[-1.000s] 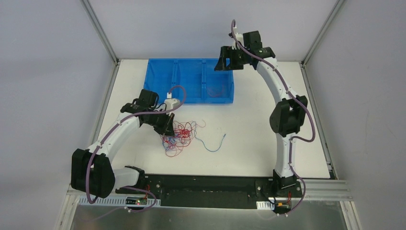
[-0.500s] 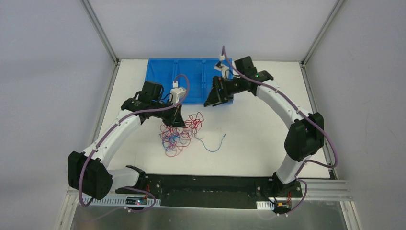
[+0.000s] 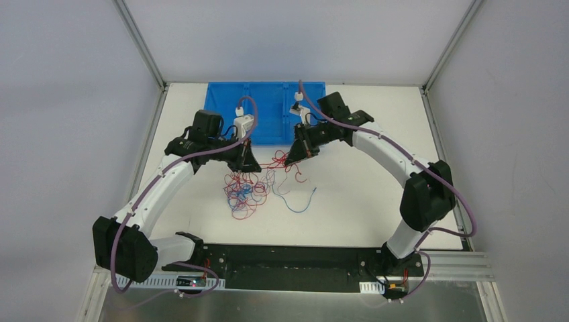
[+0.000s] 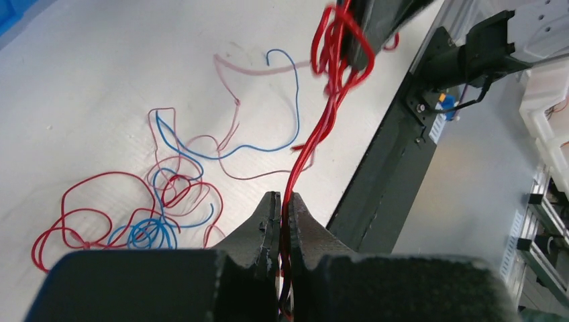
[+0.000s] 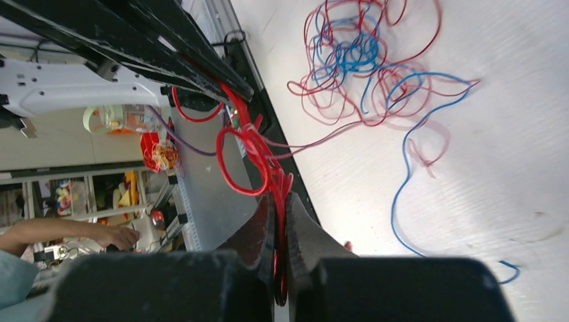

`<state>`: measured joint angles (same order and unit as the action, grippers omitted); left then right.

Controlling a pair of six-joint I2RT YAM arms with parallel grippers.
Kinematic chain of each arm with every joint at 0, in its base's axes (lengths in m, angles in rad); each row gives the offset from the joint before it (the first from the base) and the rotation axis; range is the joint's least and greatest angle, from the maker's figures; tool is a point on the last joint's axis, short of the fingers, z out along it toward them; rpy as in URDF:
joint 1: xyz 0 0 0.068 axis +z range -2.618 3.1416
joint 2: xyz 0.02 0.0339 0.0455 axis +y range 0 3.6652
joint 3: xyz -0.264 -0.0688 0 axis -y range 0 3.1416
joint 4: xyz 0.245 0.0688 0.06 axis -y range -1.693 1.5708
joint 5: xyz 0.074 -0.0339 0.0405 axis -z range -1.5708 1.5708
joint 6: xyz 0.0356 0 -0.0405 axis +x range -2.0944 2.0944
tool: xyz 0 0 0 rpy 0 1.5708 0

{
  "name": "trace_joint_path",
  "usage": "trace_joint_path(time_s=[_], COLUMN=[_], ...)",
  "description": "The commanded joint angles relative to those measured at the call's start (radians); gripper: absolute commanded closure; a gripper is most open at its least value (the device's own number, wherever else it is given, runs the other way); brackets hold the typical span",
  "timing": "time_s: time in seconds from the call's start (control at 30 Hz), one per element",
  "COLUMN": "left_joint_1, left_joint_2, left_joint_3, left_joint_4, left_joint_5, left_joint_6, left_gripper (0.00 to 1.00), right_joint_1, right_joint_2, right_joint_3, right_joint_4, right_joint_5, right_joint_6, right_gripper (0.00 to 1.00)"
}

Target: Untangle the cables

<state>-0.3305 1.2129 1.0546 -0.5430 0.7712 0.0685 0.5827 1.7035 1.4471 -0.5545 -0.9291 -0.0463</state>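
Near the centre of the frame, my left gripper [image 3: 249, 165] and right gripper [image 3: 292, 159] are each clamped tight on red strands of the cables [image 3: 243, 193]. The tangle sprawls just below.

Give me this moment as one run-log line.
left claw: shut on red cables | right claw: shut on red cables | red cables: strung between both claws | rest of cables: tangled heap on table

My left claw [image 4: 280, 201]: black plastic, matt, grainy. Sheath of thin red and blue cables [image 3: 243, 191]: smooth, glossy. White tabletop [image 4: 100, 80]: matt, faintly ribbed.
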Motion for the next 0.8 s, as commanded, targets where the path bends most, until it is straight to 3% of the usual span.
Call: trace_joint_path(time_s=[0.0, 0.13, 0.27, 0.37, 0.4, 0.53, 0.77], left_joint_1=[0.118, 0.185, 0.205, 0.201, 0.186, 0.092, -0.042], left_joint_2=[-0.053, -0.054, -0.059, -0.083, -0.090, -0.119, -0.097], left_joint_3=[-0.102, -0.148, -0.131, -0.074, -0.040, 0.066, 0.172], left_joint_4=[-0.133, -0.185, -0.209, -0.211, -0.187, -0.097, -0.005], left_joint_5=[-0.078, -0.105, -0.077, 0.088, 0.109, 0.062, 0.068], left_joint_6=[0.178, 0.283, 0.289, 0.233, 0.172, 0.016, -0.063], left_gripper=[1.00, 1.00, 0.97, 0.57, 0.52, 0.52, 0.50], right_joint_1=[-0.137, -0.218, -0.246, -0.245, -0.243, -0.230, -0.225], right_joint_2=[-0.134, -0.169, -0.171, -0.173, -0.175, -0.192, -0.211], right_joint_3=[0.036, 0.083, 0.155, 0.178, 0.174, 0.122, 0.036], right_joint_4=[-0.111, -0.195, -0.300, -0.296, -0.274, -0.117, 0.162], right_joint_5=[-0.012, -0.037, -0.048, -0.062, -0.071, -0.072, -0.029], right_joint_6=[-0.093, -0.149, -0.214, -0.192, -0.165, -0.002, 0.358], right_gripper=[1.00, 1.00, 1.00, 1.00, 1.00, 1.00, 1.00])
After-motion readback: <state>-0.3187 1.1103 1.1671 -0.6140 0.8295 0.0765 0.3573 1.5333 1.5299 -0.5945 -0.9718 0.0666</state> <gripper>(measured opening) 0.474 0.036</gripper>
